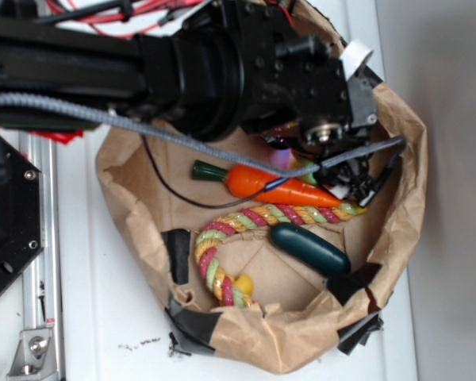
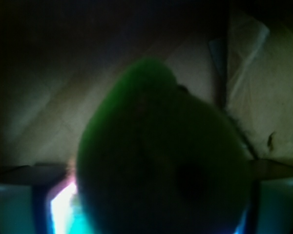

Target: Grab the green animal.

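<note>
The green animal (image 2: 161, 146) fills the middle of the wrist view as a dark, rounded green shape, very close to the camera. It sits between my gripper (image 2: 151, 214) fingers, whose pale pads (image 2: 14, 204) show at the lower left and lower right corners. A bright strip of light shows between the left pad and the toy, so the jaws stand open around it. In the exterior view my gripper (image 1: 351, 176) reaches down into the brown paper bin (image 1: 397, 238) at its far right side, and the arm hides the animal.
Inside the bin lie an orange carrot (image 1: 278, 186) with a dark green stem, a glossy dark green cucumber-shaped toy (image 1: 309, 248) and a multicoloured rope (image 1: 222, 238). The bin's paper wall rises close behind the gripper. A black cable (image 1: 166, 186) hangs into the bin.
</note>
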`<act>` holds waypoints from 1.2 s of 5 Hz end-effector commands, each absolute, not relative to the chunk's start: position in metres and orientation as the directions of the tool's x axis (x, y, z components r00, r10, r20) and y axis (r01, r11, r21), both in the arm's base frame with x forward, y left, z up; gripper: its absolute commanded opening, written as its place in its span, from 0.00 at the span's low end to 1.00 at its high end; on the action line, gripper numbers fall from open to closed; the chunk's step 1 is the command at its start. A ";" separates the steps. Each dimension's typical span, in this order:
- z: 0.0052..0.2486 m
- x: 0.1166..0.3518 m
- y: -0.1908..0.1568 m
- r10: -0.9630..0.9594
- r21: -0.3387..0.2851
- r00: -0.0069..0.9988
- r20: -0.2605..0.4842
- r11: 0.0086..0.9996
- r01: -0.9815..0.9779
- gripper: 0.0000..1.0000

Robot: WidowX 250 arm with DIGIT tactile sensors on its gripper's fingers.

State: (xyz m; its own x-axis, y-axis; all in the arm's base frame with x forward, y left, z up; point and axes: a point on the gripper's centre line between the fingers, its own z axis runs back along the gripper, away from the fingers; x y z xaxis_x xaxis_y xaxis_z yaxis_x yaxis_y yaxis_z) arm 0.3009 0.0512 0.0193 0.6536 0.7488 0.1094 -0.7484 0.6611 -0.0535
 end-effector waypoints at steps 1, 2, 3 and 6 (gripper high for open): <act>0.081 0.277 0.060 0.504 0.070 0.862 0.054 0.859 -0.507 0.00; 0.130 0.258 0.065 0.384 0.014 0.917 0.109 0.922 -0.388 0.00; 0.180 0.241 0.057 0.253 0.009 0.959 0.129 0.967 -0.256 0.00; 0.187 0.259 0.051 0.125 0.116 0.991 0.050 0.985 -0.130 0.00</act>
State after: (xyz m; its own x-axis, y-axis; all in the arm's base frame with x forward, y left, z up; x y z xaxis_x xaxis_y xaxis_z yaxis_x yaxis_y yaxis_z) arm 0.2500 0.0395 0.1694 0.9889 0.1487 -0.0003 -0.1476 0.9819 0.1184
